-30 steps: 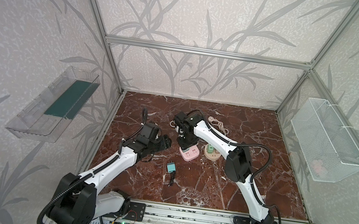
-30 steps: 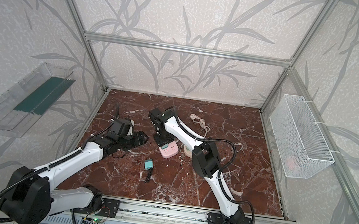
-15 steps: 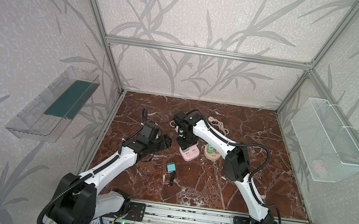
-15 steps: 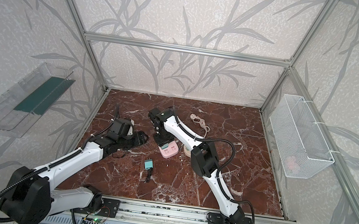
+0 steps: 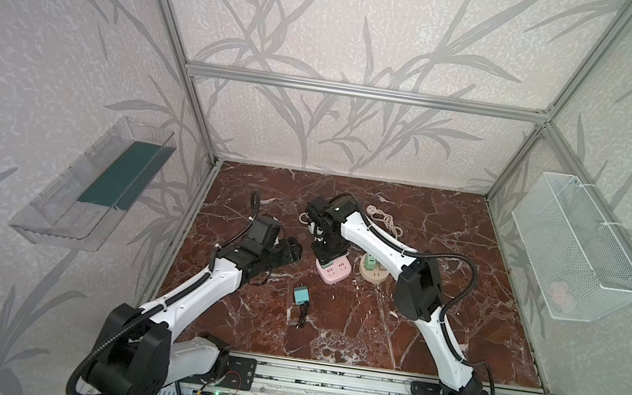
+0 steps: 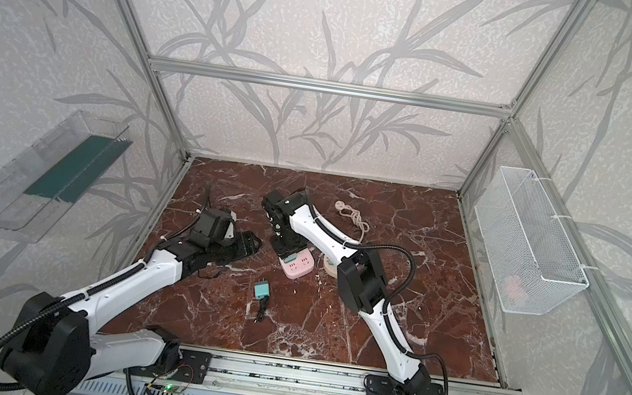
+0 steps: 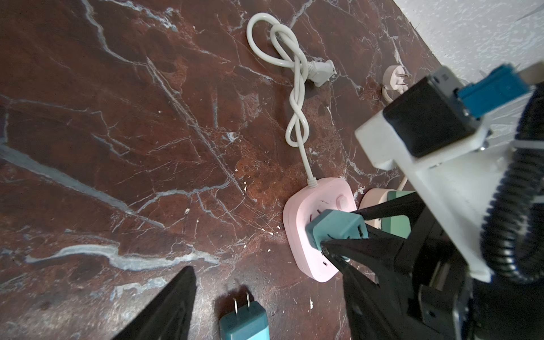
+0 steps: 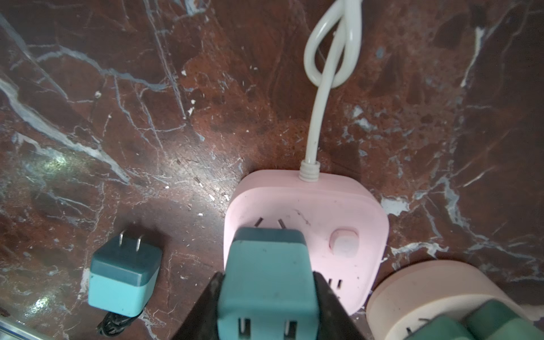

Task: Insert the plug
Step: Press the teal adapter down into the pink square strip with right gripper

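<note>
Across the last second almost nothing had moved. The right hand [image 5: 326, 253] stayed clamped on the teal plug [image 8: 265, 279], one finger on each flank, and held it over the pink socket [image 8: 309, 203]. The plug sat tilted. Its two prongs met the socket's face at a pair of slots, with no bare metal showing between body and face. This suggested the plug was seated or nearly so, so the insertion was probably close to done.

The left hand [image 5: 292, 249] hovered near the socket with its fingers wide apart and nothing between them.

A spare plug [image 5: 301, 294] lay on the table [image 5: 433, 337] near the socket, on the side towards the arms' bases, with its prongs pointing to the back, past the socket's left side. A round socket [image 5: 373, 273] carrying a green plug [image 5: 370, 262] stood just beside the pink one; whether they touched could not be told. It crowded the right hand's finger on that side. The pink socket's white cord [image 7: 290, 88] ran away from it in a loose knot and was clear of the work.
</note>
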Available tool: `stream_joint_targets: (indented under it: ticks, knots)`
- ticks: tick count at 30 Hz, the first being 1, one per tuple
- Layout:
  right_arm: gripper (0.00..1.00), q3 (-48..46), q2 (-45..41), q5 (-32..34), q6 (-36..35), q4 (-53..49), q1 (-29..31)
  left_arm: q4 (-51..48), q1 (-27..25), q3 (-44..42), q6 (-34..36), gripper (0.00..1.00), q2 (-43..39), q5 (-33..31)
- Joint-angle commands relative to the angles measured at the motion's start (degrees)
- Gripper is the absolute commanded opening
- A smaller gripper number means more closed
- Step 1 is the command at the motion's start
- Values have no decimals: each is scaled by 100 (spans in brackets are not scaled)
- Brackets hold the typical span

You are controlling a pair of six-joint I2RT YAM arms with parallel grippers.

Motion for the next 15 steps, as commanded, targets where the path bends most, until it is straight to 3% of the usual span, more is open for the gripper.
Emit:
stream_joint_targets:
  ticks: [1, 8, 15]
  knots:
    - [0, -462, 656, -27, -37, -44, -24, -110, 9, -21, 24, 77, -81, -81]
    - [1, -343, 286, -59, 25, 39, -72, -220, 9, 19, 42, 78, -216, -144]
    - [24, -77, 119, -77, 41, -49, -81, -325, 9, 86, 59, 78, -328, -206]
